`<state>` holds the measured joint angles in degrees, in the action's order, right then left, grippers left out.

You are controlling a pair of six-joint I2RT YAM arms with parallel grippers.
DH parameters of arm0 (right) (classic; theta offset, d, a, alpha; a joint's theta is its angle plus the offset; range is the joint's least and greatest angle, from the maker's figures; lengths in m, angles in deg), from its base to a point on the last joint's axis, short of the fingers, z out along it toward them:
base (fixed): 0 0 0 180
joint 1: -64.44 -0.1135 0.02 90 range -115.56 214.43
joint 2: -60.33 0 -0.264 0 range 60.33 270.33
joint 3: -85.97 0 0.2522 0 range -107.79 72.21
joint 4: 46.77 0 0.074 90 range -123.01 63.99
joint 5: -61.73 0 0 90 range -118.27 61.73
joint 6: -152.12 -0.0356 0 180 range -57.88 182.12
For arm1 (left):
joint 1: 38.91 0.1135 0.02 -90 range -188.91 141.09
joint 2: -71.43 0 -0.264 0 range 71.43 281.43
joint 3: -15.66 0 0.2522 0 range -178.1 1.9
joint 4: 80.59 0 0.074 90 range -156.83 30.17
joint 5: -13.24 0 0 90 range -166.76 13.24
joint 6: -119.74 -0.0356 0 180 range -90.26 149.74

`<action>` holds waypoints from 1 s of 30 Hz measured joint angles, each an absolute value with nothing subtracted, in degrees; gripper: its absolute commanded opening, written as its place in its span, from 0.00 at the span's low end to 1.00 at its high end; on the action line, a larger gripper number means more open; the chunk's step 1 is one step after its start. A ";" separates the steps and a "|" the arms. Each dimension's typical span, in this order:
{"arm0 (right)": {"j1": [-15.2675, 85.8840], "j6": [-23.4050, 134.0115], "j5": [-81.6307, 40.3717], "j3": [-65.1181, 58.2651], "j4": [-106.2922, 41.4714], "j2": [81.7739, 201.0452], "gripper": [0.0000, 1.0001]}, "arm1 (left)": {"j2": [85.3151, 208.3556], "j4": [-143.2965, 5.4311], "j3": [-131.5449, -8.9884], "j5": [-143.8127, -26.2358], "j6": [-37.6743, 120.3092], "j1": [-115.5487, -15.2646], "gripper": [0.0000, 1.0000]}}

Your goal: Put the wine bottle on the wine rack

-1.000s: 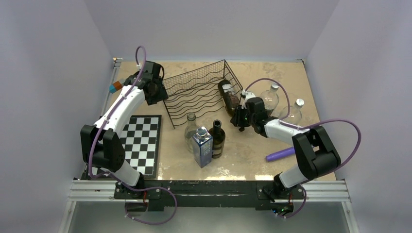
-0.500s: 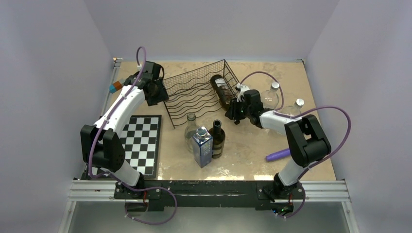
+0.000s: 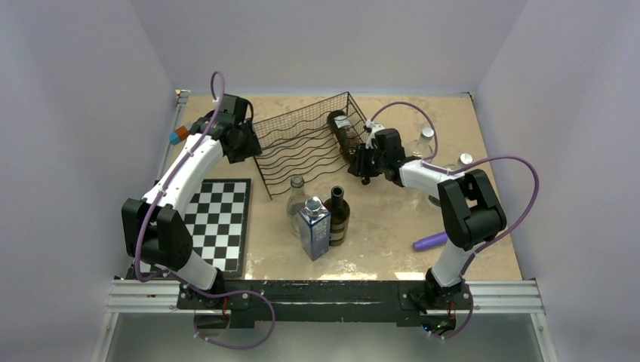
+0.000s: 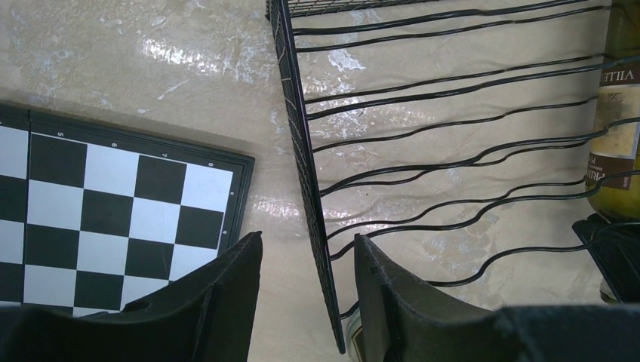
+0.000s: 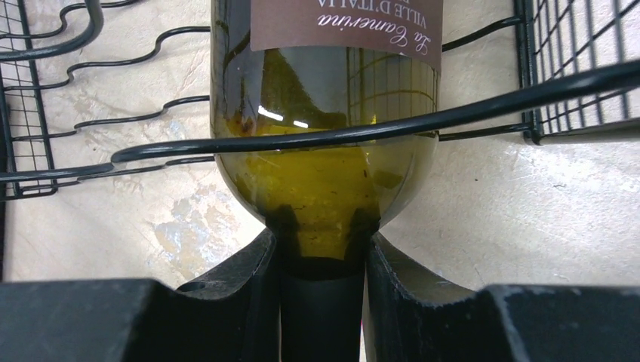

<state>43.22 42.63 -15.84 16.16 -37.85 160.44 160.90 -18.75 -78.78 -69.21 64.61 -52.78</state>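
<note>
The black wire wine rack [image 3: 306, 143] stands at the back middle of the table. My right gripper [image 3: 365, 161] is shut on the neck of the dark green wine bottle [image 3: 344, 134], which lies tilted in the rack's right end. In the right wrist view the fingers [image 5: 249, 279] clamp the neck and the bottle's body [image 5: 324, 143] sits between the wavy wires. My left gripper [image 3: 240, 143] is open. Its jaws straddle the rack's left mesh wall [image 4: 306, 151] in the left wrist view, where the bottle's label [image 4: 615, 151] shows at the right edge.
A clear bottle [image 3: 296, 197], a blue carton [image 3: 314, 226] and a dark upright bottle [image 3: 337, 215] stand in front of the rack. A chessboard [image 3: 219, 222] lies at the left. Two clear flasks [image 3: 425, 143] and a purple object [image 3: 430, 241] are at the right.
My right gripper has moved left and away, carrying the bottle further into the rack's right end. The left arm has stayed at the rack's left wall.
</note>
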 measured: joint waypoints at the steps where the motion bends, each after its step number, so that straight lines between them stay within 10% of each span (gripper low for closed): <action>1: 43.29 42.63 -15.93 15.50 -36.71 160.47 0.00 | 160.84 -18.78 -78.80 -69.28 64.52 -52.78 0.53; 18: 43.62 42.28 -18.34 3.83 -23.88 164.20 0.70 | 160.77 -18.19 -83.42 -70.11 63.10 -52.78 0.54; 30: 43.77 43.14 -22.40 3.63 -20.12 158.83 0.79 | 160.81 -17.84 -85.12 -70.19 63.10 -52.78 0.57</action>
